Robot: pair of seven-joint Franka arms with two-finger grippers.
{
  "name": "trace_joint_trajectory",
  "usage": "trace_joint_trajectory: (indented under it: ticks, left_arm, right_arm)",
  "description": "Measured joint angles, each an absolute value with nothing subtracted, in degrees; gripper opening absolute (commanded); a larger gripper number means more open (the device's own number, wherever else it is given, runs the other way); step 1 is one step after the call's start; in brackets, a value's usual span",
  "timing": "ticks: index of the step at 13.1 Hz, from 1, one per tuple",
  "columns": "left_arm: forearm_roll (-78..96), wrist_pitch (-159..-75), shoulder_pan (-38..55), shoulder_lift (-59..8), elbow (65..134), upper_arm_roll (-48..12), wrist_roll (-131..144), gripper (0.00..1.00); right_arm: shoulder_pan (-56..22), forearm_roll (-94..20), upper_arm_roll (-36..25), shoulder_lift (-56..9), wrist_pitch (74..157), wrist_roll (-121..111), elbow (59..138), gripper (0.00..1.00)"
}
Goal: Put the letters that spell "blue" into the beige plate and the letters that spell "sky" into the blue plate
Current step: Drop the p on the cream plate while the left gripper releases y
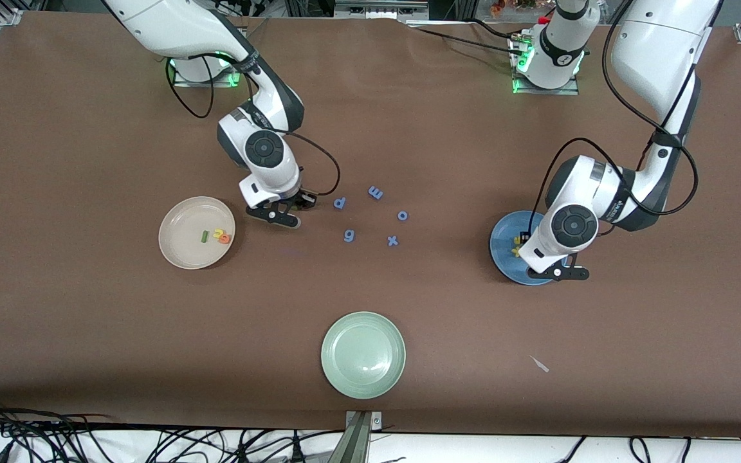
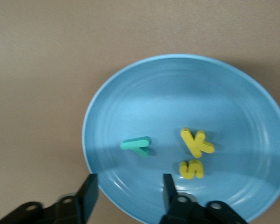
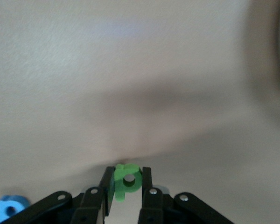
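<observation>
We see l, u and e in the beige plate (image 1: pixel 174 247), from near its middle toward its right side. Just beside it, our right gripper (image 3: pixel 127 183) pinches the green b (image 3: pixel 126 179), ready to finish "blue". Over the blue plate (image 2: pixel 144 88), our left gripper (image 2: pixel 127 196) stands spread above y (image 2: pixel 137 145), k (image 2: pixel 197 143) and s (image 2: pixel 192 169).

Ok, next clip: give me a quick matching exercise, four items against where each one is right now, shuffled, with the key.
Items
1. light green b
2. teal-green y
3. orange e
4. blue g

Places
A. in the beige plate
B. on the bare table, among the other blue letters
C. between the fingers of the right gripper
D. in the blue plate, under the open left gripper

Pairs: 1-C, 2-D, 3-A, 4-B
</observation>
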State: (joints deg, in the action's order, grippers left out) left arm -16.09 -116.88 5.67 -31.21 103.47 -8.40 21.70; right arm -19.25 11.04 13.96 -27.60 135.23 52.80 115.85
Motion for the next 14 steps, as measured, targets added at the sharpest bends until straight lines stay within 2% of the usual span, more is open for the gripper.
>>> trace_joint_trajectory:
  ticks: [3,6,7,8,9,11,12,14]
  left_arm:
    - [-11.9,-116.9,5.7,-30.9,101.2,-8.8,21.6,1.0]
    - [-9.6,-116.9,5.7,-29.1,98.4,-9.2,21.1,1.0]
    - [-9.5,-116.8,5.7,-28.1,97.4,-9.5,21.1,1.0]
    - [-9.5,-116.7,5.7,-26.7,96.4,-9.9,21.1,1.0]
    - [-9.4,-115.8,5.7,-25.0,95.5,-10.2,21.1,1.0]
    - [-9.4,-111.3,5.7,-20.7,93.5,-10.5,21.1,1.0]
    - [-9.4,-108.6,5.7,-18.6,92.3,-10.4,21.0,1.0]
    - [-9.4,-102.7,5.6,-15.4,88.8,-10.4,20.9,1.0]
  right_arm:
    - [-18.8,11.0,9.2,-24.9,125.4,38.1,111.3,0.14]
    - [-18.4,11.0,2.3,-23.3,122.6,20.9,110.3,0.18]
    - [-18.0,11.0,0.6,-23.3,122.5,16.7,110.3,0.23]
    - [-17.5,11.0,-0.4,-23.3,122.5,14.0,110.5,0.45]
    - [-17.1,10.7,-0.9,-23.4,122.5,12.6,110.7,0.62]
    - [-16.9,8.9,-1.0,-23.4,122.5,12.0,111.0,0.74]
    - [-17.0,8.3,-1.0,-23.4,122.5,12.0,111.0,0.75]
    - [-17.0,8.0,-1.0,-23.4,122.5,12.0,111.0,0.84]
